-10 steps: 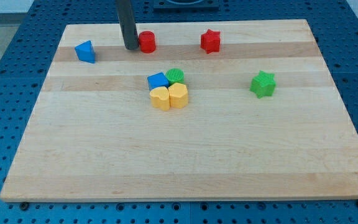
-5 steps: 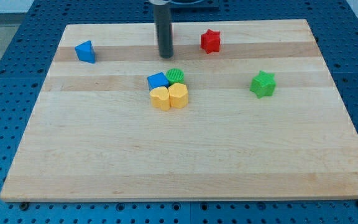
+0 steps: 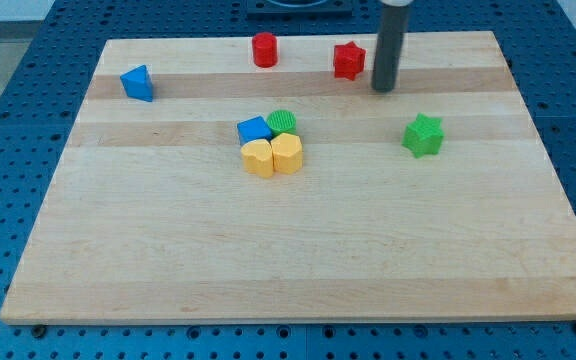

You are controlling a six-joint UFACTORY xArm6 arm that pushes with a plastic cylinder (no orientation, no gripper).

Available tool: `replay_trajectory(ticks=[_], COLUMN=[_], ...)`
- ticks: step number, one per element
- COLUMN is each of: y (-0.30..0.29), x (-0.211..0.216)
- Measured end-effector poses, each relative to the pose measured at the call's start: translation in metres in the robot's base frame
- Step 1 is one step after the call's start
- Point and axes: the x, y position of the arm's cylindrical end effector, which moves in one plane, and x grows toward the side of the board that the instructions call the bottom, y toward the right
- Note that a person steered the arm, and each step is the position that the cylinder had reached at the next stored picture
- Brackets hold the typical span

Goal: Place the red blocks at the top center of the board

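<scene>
Lab — blue perforated bench.

Pale wooden board with visible grain in lengthwise strips and a smooth matt finish. The green cylinder has a ridged top. The dark rod looks smooth, matt, down to my tip.

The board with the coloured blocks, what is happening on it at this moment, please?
My tip stands just to the view's right of the red star block, near the view's top. The red cylinder block sits apart to its left, near the top centre of the board. The two red blocks are not yet together.
</scene>
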Motion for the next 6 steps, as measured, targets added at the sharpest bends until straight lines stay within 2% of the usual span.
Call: replay_trajectory(ticks=[1, 2, 3, 4, 5, 6], y=[-0.029, -0.089, -0.105, -0.056, -0.036, -0.070], x=[-0.020, -0.041, -0.036, -0.031, -0.049, -0.070])
